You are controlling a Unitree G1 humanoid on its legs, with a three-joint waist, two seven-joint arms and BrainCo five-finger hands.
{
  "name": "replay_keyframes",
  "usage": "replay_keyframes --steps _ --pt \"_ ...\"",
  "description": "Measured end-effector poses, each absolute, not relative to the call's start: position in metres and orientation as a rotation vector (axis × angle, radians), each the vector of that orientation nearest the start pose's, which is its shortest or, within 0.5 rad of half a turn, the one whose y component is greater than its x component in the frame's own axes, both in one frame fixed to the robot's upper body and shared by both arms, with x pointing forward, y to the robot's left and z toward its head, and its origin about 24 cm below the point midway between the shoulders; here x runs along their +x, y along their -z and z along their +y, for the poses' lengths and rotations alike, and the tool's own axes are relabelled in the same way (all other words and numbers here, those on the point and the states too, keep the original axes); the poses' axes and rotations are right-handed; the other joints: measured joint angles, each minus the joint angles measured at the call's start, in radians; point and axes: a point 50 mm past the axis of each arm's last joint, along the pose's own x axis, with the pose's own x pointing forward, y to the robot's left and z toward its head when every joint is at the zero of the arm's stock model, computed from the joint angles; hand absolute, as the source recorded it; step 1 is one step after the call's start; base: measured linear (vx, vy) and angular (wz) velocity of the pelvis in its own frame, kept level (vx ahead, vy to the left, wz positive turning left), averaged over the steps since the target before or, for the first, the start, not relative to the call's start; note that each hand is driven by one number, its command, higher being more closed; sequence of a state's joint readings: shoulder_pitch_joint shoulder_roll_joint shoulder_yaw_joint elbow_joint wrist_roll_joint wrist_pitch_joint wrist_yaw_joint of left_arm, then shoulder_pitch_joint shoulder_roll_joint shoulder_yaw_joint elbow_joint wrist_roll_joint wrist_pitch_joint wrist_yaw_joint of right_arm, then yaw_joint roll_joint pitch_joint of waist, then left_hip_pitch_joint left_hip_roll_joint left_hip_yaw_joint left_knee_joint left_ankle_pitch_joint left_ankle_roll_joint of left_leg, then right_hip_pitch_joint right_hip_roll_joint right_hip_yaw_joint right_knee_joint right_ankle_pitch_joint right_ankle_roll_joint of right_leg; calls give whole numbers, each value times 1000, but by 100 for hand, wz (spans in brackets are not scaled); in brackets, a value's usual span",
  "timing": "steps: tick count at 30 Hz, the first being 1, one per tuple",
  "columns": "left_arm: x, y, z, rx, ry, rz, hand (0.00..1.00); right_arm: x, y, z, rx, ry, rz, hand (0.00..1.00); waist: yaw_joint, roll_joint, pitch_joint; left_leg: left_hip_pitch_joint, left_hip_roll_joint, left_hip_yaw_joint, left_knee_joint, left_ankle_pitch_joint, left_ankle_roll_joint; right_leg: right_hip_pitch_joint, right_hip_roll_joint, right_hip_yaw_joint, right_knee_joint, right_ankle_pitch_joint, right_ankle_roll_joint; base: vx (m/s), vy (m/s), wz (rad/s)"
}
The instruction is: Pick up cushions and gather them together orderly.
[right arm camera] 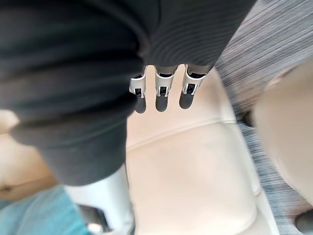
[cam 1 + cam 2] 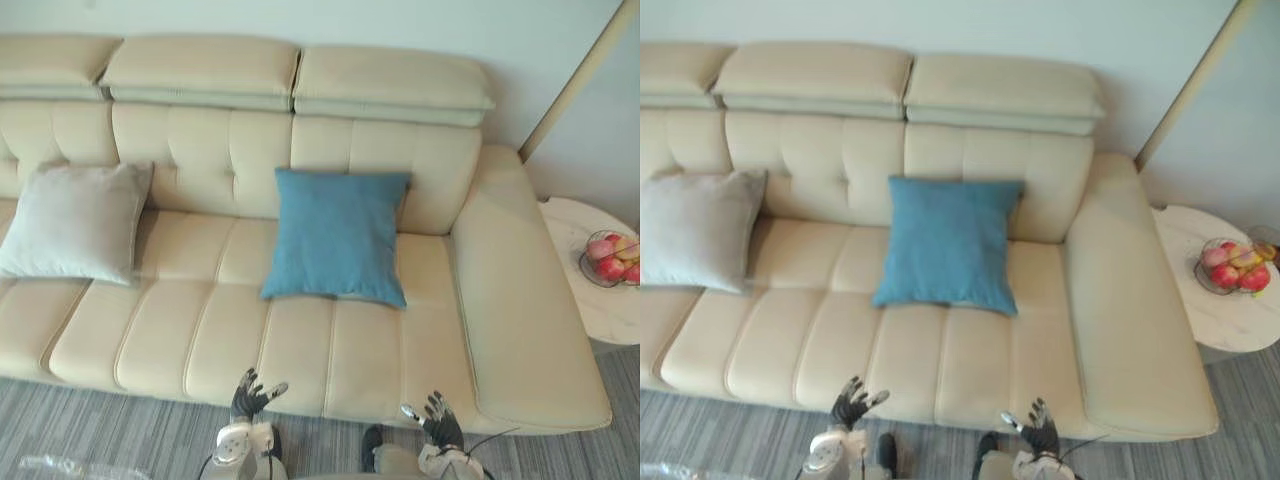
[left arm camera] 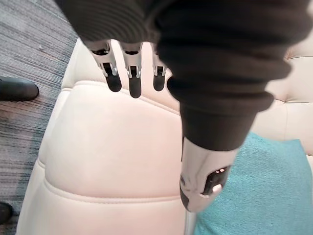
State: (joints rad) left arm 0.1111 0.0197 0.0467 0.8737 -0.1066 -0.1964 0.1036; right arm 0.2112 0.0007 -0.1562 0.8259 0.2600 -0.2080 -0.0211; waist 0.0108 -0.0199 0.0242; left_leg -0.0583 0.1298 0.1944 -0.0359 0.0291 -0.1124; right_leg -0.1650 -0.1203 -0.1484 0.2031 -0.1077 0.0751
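A blue cushion (image 2: 338, 234) leans upright against the backrest near the right arm of the cream sofa (image 2: 300, 340). A grey cushion (image 2: 75, 220) leans against the backrest to the left of the blue one. My left hand (image 2: 252, 396) hovers at the front edge of the seat, fingers straight and spread, holding nothing. My right hand (image 2: 438, 418) is level with it further right, also open and empty. Both hands are well short of the cushions. In the left wrist view the fingers (image 3: 133, 73) hang straight over the seat with the blue cushion (image 3: 264, 191) beyond.
A round white side table (image 2: 600, 275) stands right of the sofa with a wire bowl of fruit (image 2: 612, 258) on it. Grey striped carpet (image 2: 100, 430) runs in front. The sofa's wide right arm (image 2: 520, 300) lies beside my right hand.
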Motion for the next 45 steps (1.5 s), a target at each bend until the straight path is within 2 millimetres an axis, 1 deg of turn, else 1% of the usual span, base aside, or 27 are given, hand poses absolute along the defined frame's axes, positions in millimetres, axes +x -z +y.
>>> replay_keyframes --steps 6,10,12,15,16,17,18,20,21,22,23,24,25,26,27,28,29,30,31,32,34,36,37,39,40,42,45 --pt "110 151 182 -11 -232 908 0 86 154 -195 265 430 906 0 -2 -5 -27 50 -19 9 -35 2 0 71 4 16 -93 46 6 79 47 -5" --pt "110 152 184 12 -222 920 0 93 154 -195 262 425 899 0 -2 -5 -3 81 -28 26 -34 -6 9 73 -3 34 -55 48 8 64 43 -17" --pt "116 151 185 15 -219 912 0 116 148 -189 224 353 856 0 2 -1 44 91 -16 56 -3 -26 14 -5 -4 62 108 48 8 -85 27 -41" --pt "125 148 187 18 -222 896 0 129 145 -176 213 283 834 0 8 -14 52 36 -3 75 71 -66 32 -54 -10 76 169 48 8 -135 15 -20" --pt "125 148 187 16 -223 894 0 131 145 -174 215 277 831 0 9 -10 55 25 3 77 84 -64 30 -70 -18 72 220 22 -8 -101 -49 18" --pt "132 146 189 16 -229 880 0 132 144 -174 215 275 826 0 8 -21 58 2 5 55 119 -64 29 -112 -39 66 448 -41 7 -34 -93 47" --pt "137 143 190 14 -238 862 0 131 144 -176 210 280 828 0 9 -29 53 -18 5 32 153 -63 28 -106 -57 71 578 -55 25 -17 -110 52" --pt "139 142 192 12 -254 847 0 131 144 -176 207 284 829 0 18 -45 45 -66 3 13 203 -62 28 -77 -83 88 626 -61 38 -55 -227 42" --pt "149 138 192 6 -263 818 0 135 142 -178 201 288 819 0 31 -52 42 -112 19 -1 249 -53 23 -64 -53 107 579 -94 83 -141 -274 30" --pt "149 138 190 -4 -265 819 0 137 142 -178 199 290 815 0 35 -38 43 -119 23 -5 251 -47 24 -64 -35 107 561 -93 85 -172 -233 19" --pt "144 141 176 -48 -258 837 0 139 140 -186 179 306 808 0 56 17 19 -138 65 -14 227 -9 47 10 23 123 410 -120 98 -100 -122 9" --pt "146 141 172 -59 -251 833 0 141 139 -190 167 309 800 0 61 18 22 -137 77 -6 222 15 33 30 22 132 401 -144 87 -139 -221 10" --pt "149 140 167 -62 -241 823 0 147 137 -189 166 303 784 0 69 -2 25 -158 66 -2 241 25 21 52 2 140 355 -207 75 -139 -241 4" --pt "152 138 167 -64 -238 816 0 152 135 -188 168 299 773 0 73 -10 28 -178 68 2 253 27 18 72 11 121 306 -244 49 -287 -344 -2" --pt "157 137 162 -67 -225 809 0 166 129 -186 151 279 740 0 79 26 45 -193 109 -10 251 43 -9 100 58 96 237 -252 15 -347 -301 3" --pt "155 138 156 -81 -216 816 0 169 128 -186 147 276 728 0 78 52 60 -190 148 -22 243 62 -30 117 99 69 217 -234 -15 -295 -234 5" --pt "154 139 155 -85 -215 821 0 169 127 -186 145 277 725 0 77 52 63 -185 157 -23 236 67 -32 120 106 65 216 -234 -16 -340 -182 29" --pt "147 142 151 -91 -208 844 0 161 130 -188 142 291 741 0 70 64 67 -151 170 -14 193 111 -28 130 119 40 230 -234 -17 -264 -134 27" --pt "145 142 151 -94 -208 849 0 158 131 -188 139 297 750 0 68 57 68 -145 172 -4 177 118 -21 129 119 28 231 -233 -31 -366 -153 31" --pt "144 143 151 -96 -205 854 0 154 133 -188 141 304 762 0 59 51 67 -144 173 18 162 92 -21 118 110 5 228 -229 -94 -241 -37 16" --pt "144 143 154 -96 -212 852 0 147 137 -193 137 325 794 0 49 40 75 -151 149 6 266 76 -22 104 79 4 225 -210 -104 -212 27 11" --pt "139 145 156 -94 -216 866 0 132 144 -196 134 341 853 0 38 32 70 -144 92 -26 395 -49 -10 88 38 12 182 -165 -78 -206 110 9" --pt "139 145 156 -94 -215 867 0 129 146 -197 137 347 861 0 38 32 69 -142 86 -30 411 -70 -7 85 33 15 170 -155 -74 -174 192 -7" --pt "134 147 161 -91 -231 887 0 120 150 -197 157 368 902 0 38 41 66 -98 70 -42 449 -186 -2 79 25 42 119 -112 -43 -125 257 -20" --pt "133 148 163 -92 -234 891 0 120 150 -199 158 372 898 0 38 56 61 -87 68 -42 429 -193 -10 78 29 51 116 -107 -33 -95 273 -25" --pt "123 152 178 -57 -241 927 0 110 154 -196 187 373 929 0 33 30 40 -49 22 -11 333 -196 3 98 6 82 31 -53 3 -66 271 -26" --pt "110 154 190 -20 -254 961 0 88 160 -198 188 394 990 0 20 10 22 15 -42 6 197 -157 16 155 -36 96 -79 14 14 -27 191 -6"
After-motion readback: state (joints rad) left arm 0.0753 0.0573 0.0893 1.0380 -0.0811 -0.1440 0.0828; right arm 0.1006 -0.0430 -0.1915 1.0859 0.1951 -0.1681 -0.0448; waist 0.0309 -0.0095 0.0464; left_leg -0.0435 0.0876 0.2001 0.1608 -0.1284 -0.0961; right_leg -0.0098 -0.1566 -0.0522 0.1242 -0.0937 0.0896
